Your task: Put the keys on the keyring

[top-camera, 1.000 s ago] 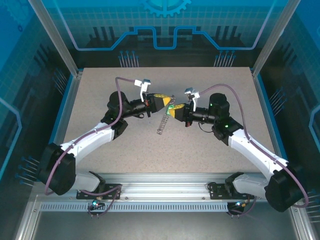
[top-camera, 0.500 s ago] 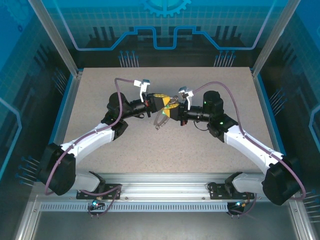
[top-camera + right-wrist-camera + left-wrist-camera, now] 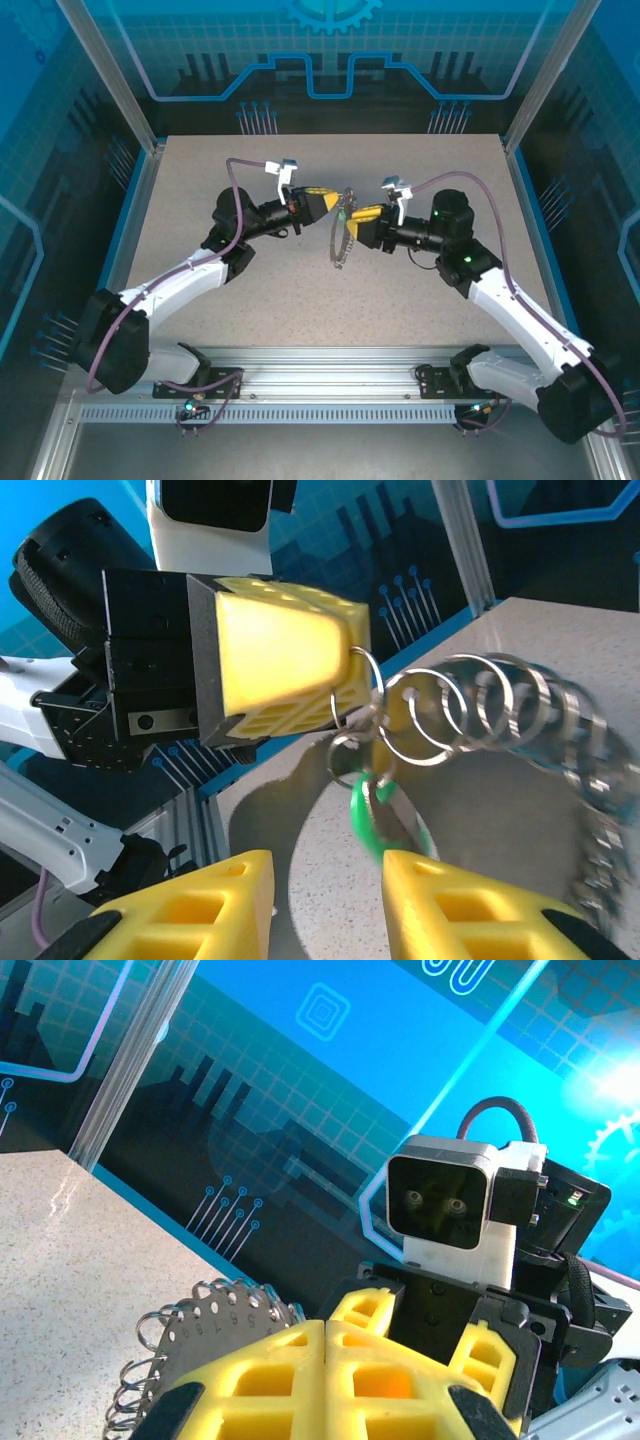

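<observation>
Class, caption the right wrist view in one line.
Shut left gripper holds silver-ringed loop; green-tagged key dangles before open right gripper.

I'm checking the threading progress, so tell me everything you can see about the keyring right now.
The keyring is a thin, dull-grey, metal-looking band curved into a large loop, its edge punched with holes that carry many small silvery wire rings. It hangs between the two arms, pinched near its upper end by the left gripper, its yellow fingers shut. A green-tagged key hangs beside it just below that pinch. Its lower end hangs clear of the table.
</observation>
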Robot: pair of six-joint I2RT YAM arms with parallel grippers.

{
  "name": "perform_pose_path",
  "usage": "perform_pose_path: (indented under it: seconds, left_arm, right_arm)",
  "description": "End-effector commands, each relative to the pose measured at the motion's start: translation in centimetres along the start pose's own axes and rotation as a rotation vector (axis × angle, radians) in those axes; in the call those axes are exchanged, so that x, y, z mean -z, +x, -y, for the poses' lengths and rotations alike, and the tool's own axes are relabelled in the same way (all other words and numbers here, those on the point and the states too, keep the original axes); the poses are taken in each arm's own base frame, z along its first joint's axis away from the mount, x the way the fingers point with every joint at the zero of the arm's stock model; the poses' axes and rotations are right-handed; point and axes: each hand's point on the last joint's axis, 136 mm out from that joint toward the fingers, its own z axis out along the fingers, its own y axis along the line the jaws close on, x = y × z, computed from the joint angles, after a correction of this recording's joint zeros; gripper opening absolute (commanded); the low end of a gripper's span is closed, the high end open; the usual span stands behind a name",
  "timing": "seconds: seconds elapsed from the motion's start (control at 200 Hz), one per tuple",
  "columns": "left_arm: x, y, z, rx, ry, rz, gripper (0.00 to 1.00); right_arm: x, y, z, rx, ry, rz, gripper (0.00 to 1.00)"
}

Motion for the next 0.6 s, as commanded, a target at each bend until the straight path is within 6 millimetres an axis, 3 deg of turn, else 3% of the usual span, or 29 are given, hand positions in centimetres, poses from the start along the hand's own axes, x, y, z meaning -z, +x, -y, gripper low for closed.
perform_pose_path:
  seconds: [0.0,0.295,0.595]
  left_arm:
    - [0.5,-1.6,1.7,-0.043,0.03,0.065,0.0]
    - [0.5,-1.6,1.4,-0.029,0.02,0.082,0.0]
    - [0.4,-1.5,1.3,-0.027,0.02,0.081,0.0]
  right_arm:
    - [1.3,-0.8,0.5,-0.01,0.046,0.042,0.35]
    - [0.8,-4.6,0.7,-0.039,0.032,0.159,0.34]
    - [-0.8,-5.6,0.5,-0.071,-0.028,0.178,0.35]
